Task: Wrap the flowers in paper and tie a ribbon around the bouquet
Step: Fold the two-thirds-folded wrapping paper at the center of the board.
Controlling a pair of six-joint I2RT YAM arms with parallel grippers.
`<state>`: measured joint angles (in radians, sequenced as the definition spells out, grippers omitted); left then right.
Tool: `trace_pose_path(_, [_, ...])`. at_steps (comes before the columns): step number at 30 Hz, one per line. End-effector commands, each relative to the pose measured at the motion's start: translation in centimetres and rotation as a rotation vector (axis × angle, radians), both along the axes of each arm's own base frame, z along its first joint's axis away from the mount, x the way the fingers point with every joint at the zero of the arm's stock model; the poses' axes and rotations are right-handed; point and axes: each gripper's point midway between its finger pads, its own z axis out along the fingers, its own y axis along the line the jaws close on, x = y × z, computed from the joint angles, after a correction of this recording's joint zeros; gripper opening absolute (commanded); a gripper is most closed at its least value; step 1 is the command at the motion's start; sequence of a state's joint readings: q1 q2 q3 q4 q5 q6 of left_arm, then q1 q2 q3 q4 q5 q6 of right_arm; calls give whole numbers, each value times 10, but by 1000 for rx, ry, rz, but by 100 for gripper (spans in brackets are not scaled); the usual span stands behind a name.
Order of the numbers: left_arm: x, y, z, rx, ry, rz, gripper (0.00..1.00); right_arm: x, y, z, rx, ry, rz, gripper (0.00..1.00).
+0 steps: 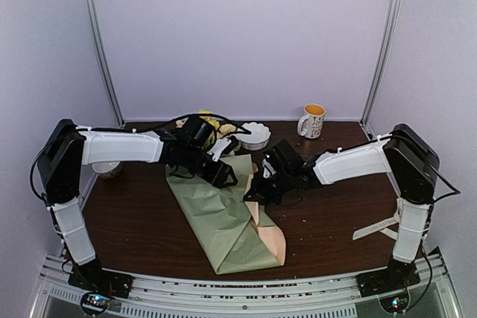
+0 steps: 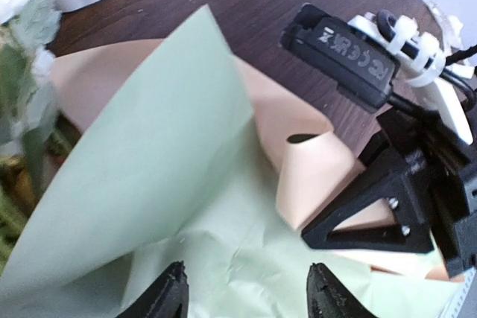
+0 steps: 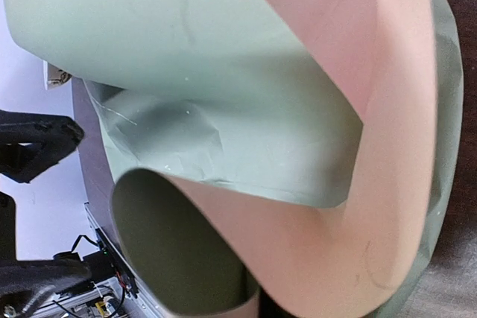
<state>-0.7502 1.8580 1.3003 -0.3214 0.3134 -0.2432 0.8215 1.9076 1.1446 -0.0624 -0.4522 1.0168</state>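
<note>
My right jaws are pinched tight on the curled edge of the thin sage-and-peach paper sheet mid-tabletop; my left jaws gape empty.

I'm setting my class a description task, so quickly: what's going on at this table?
Two robot arms are partway through wrapping the flowers. The right arm's fingers are shut on an edge of the paper, curling its peach side up over the sage-green side. The left arm's fingers hover open just above the sheet. The flowers lie at its far end by the white bowl; the ribbon lies untouched to the right.
</note>
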Motion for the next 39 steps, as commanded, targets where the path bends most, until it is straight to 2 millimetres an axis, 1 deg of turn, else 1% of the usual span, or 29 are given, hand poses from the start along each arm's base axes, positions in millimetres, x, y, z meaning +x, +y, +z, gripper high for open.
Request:
trace_pose_path(1, [9, 34, 41, 57, -101, 50, 58, -3, -5, -17, -84, 4, 23, 0])
trace_pose_path(2, [11, 48, 37, 75, -92, 82, 58, -2, -6, -17, -99, 0, 24, 0])
trace_pose_path(4, [14, 75, 18, 115, -56, 152, 58, -1, -8, -15, -122, -16, 30, 0])
trace_pose_path(5, [17, 86, 8, 135, -37, 180, 58, 1, -6, -11, -124, -24, 34, 0])
trace_pose_path(6, [17, 89, -2, 149, -20, 185, 58, 2, -4, -7, -125, -32, 40, 0])
trace_pose_path(7, [18, 90, -11, 163, -15, 181, 58, 2, -4, -5, -131, -32, 48, 0])
trace_pose_path(9, [22, 89, -29, 192, -5, 185, 58, 3, 1, 8, -136, -54, 65, 0])
trace_pose_path(11, [32, 94, -48, 258, 0, 211, 58, 4, 7, 26, -142, -84, 89, 0])
trace_pose_path(14, [38, 92, -71, 309, 29, 202, 57, 3, 21, 60, -112, -130, 118, 0])
trace_pose_path(19, [34, 93, -95, 345, 78, 187, 57, 3, 53, 118, 49, -184, 115, 0])
trace_pose_path(21, [31, 92, -101, 347, 95, 173, 57, 4, 67, 133, 108, -186, 110, 0])
trace_pose_path(23, [28, 91, -106, 347, 111, 163, 57, 5, 81, 141, 150, -188, 106, 0])
trace_pose_path(25, [27, 91, -106, 341, 111, 160, 57, 9, 90, 142, 166, -189, 95, 0])
trace_pose_path(27, [27, 90, -107, 336, 112, 158, 57, 13, 97, 136, 178, -178, 75, 0])
trace_pose_path(32, [25, 86, -105, 309, 115, 153, 57, 26, 110, 103, 191, -126, 6, 0])
trace_pose_path(36, [27, 79, -90, 240, 89, 141, 58, 35, 109, 77, 128, -124, -38, 0])
trace_pose_path(39, [28, 69, -70, 132, 71, 119, 60, 38, 107, 66, 99, -127, -52, 0])
